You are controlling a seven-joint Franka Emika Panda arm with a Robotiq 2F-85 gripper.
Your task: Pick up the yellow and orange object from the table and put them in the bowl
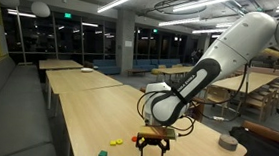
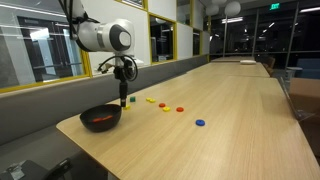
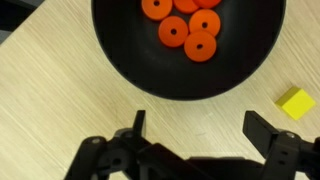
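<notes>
Your gripper hangs over the near rim of the black bowl, jaws spread, nothing between them. Inside the bowl you have six orange discs (the far ones are cropped by the frame edge). One yellow piece lies on the table, right of the bowl and just right of the right-side finger in the wrist view. It is squarish, so no long axis to favour. In an exterior view the row right of the bowl counts three yellow tokens, two red-orange tokens and one blue token.
</notes>
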